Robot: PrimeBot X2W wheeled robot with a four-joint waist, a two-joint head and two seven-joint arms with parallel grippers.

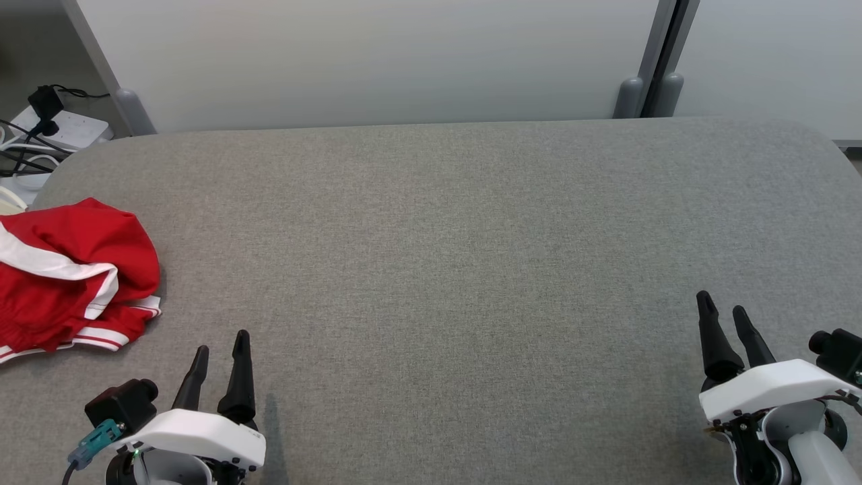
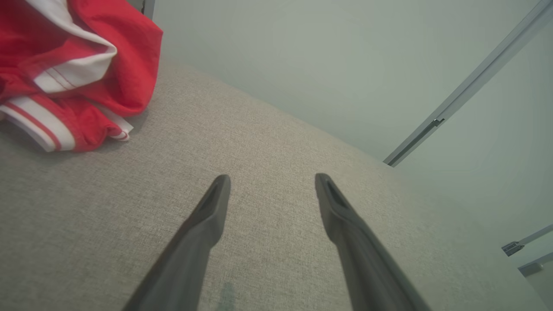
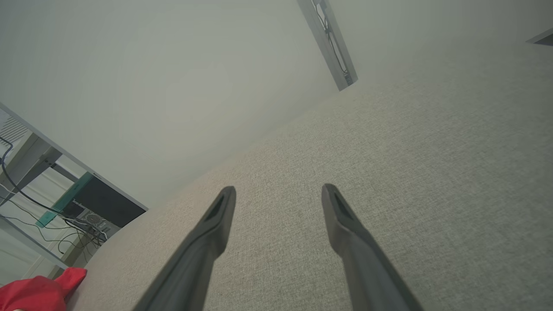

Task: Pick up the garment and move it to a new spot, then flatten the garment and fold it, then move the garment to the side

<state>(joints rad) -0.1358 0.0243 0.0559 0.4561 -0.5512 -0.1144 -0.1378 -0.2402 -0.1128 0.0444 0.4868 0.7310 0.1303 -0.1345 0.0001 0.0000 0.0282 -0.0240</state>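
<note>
The garment (image 1: 67, 276) is red with white stripes and lies crumpled at the left edge of the grey table (image 1: 444, 242). In the left wrist view the garment (image 2: 73, 73) fills the upper left corner; a red corner of the garment (image 3: 39, 293) peeks in at the bottom left of the right wrist view. My left gripper (image 1: 221, 343) stands open near the front edge, just right of and nearer than the garment, with nothing between its fingers (image 2: 216, 203). Far across the table at the lower right, my right gripper (image 1: 722, 304) is open and empty over bare cloth (image 3: 278, 192).
A pale partition wall (image 1: 377, 60) runs along the table's far edge, with two grey posts (image 1: 648, 94) at the back right. Beyond the table's far left corner lie a white power strip (image 1: 64, 128) and black cables.
</note>
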